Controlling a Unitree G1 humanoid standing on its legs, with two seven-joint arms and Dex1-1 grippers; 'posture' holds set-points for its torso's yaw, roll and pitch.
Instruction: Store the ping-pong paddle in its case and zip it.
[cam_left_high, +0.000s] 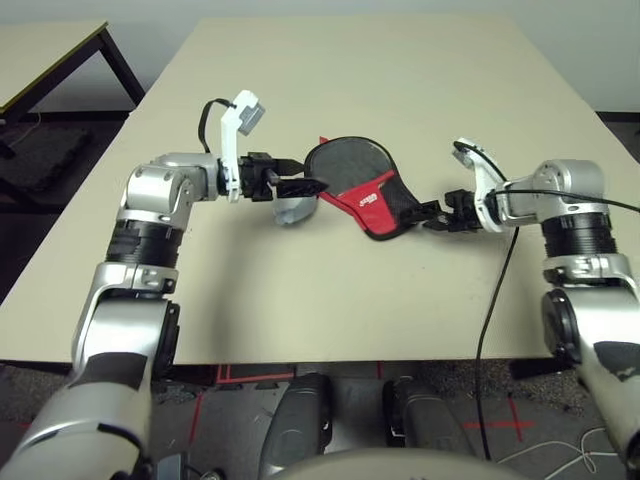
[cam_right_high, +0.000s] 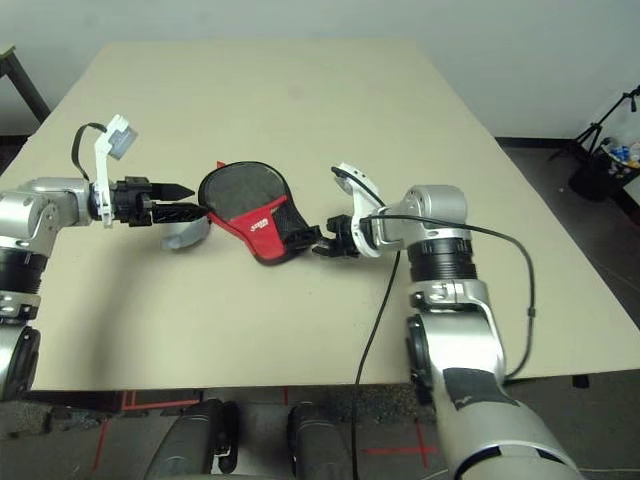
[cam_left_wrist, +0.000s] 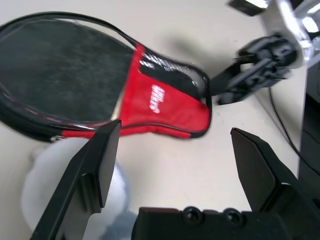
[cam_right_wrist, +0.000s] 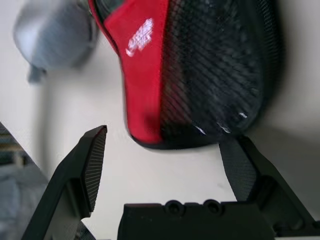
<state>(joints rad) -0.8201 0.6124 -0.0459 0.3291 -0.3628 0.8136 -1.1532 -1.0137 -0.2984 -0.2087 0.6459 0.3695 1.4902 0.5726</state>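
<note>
On table, case (cam_left_high: 362, 192) with unreadable white lettering, both hands wide

I stand at a broad table (cam_left_high: 400, 90) with a pale beige top, plain and matte, lit evenly from above so that shadows on it fall soft and short. Behind its far edge rises a light grey-white wall (cam_right_high: 300, 18), bare as far as I can see. Off to my left stands a second table (cam_left_high: 50, 60), also pale-topped, with a dark frame and dark legs (cam_left_high: 125, 70). The floor (cam_right_high: 590, 230) around is dark grey. Near my feet it carries red tape lines (cam_left_high: 240, 372) and a speckled patch. Far to my right, by the wall, a black tripod stand (cam_right_high: 605, 125) rises beside a dark bin (cam_right_high: 600, 170) holding small cluttered items.
</note>
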